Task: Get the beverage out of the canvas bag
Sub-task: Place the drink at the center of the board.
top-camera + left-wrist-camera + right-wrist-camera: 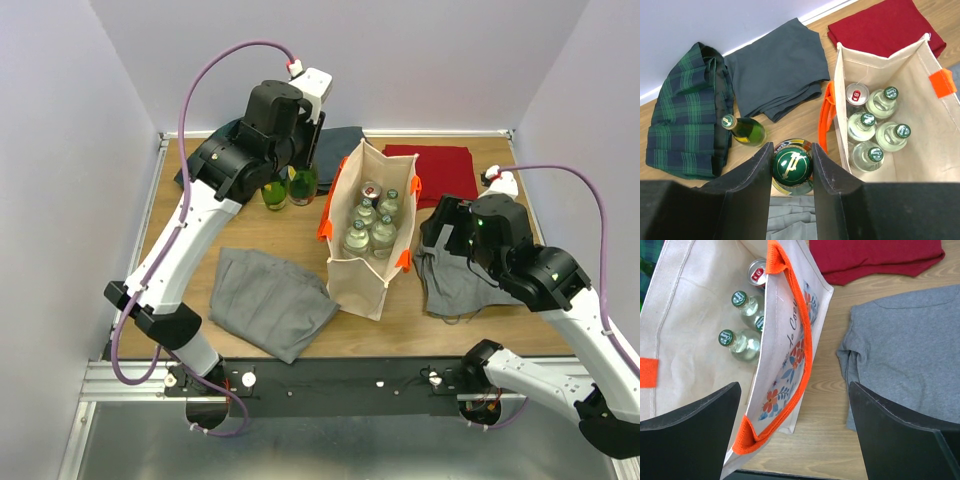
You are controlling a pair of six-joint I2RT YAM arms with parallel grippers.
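**Reference:** clock directions follow the top view, with 12 o'clock at the far wall.

**Canvas bag.** The canvas bag [362, 280] stands upright at the centre of the table [200, 225], mouth open. Its orange handles [325, 215] hang over the long rims. Inside stand four clear bottles [863, 125] with green caps and one can [857, 93], which is at the 12 o'clock end.

**Left pincer.** The left pincer [792, 150] is clamped on a green bottle [792, 167]. Both fingers [757, 190] press against its sides just below the cap. This bottle is outside the bag, just beside it at 10 o'clock. Whether its base touches the table cannot be told. A second green bottle [743, 129] is close by at 9 o'clock of the held one.

**Right pincer.** The right pincer [794, 390] is held wide apart and grips nothing. It sits at 3 o'clock of the bag. In the right wrist view, the bag's side wall and one orange handle show between the fingers [695, 430]. Contact with them cannot be told.

**Other items.**
- Grey cloth [270, 300]: 8 o'clock of the bag.
- Grey garment [455, 285]: 4 o'clock.
- Red cloth [440, 170]: 1 o'clock.
- Dark grey cloth [780, 70] and green plaid cloth [685, 125]: along the far edge, 11 o'clock.
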